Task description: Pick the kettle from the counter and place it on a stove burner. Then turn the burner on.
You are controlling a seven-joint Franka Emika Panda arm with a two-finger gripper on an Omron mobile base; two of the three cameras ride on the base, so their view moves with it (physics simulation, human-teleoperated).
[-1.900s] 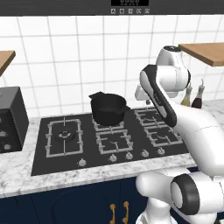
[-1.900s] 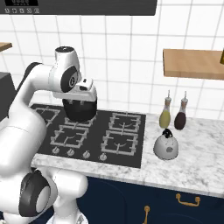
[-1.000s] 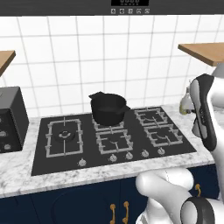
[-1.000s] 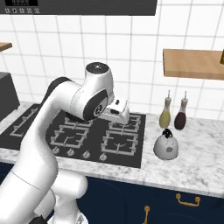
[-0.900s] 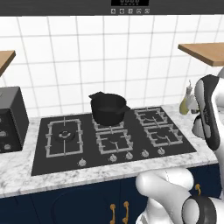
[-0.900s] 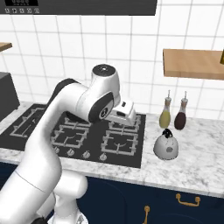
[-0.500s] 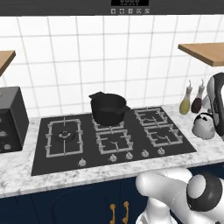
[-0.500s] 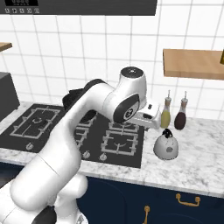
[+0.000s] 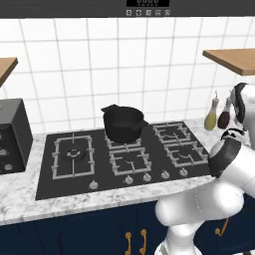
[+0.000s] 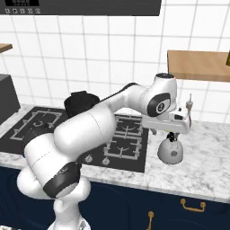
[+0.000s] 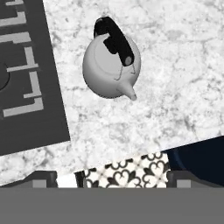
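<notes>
The small silver kettle [image 10: 170, 152] stands upright on the marbled counter [image 10: 202, 166], just right of the black cooktop [image 10: 134, 161]. My gripper [image 10: 172, 134] hangs higher than it and short of it, nearer the counter's front edge, pointing down. In the hand view the kettle [image 11: 109, 70] lies in the upper middle, its black handle arching over the top and its short spout pointing toward the counter's front edge. The gripper [image 11: 112, 178] is open, its fingertips [image 11: 41, 177] set wide apart with nothing between them. A corner of the cooktop [image 11: 26, 87] lies to the kettle's left.
A black pot [image 9: 123, 123] sits on the rear centre burner of the cooktop [image 9: 99, 164]. Two slim bottles [image 9: 211, 114] stand by the wall behind the kettle. A dark appliance [image 9: 12, 134] is at far left. A wooden shelf [image 10: 197, 65] hangs above the counter.
The arm has swung right, from over the stove near the pot to short of the kettle. The gripper has stayed open. The kettle and pot have not moved.
</notes>
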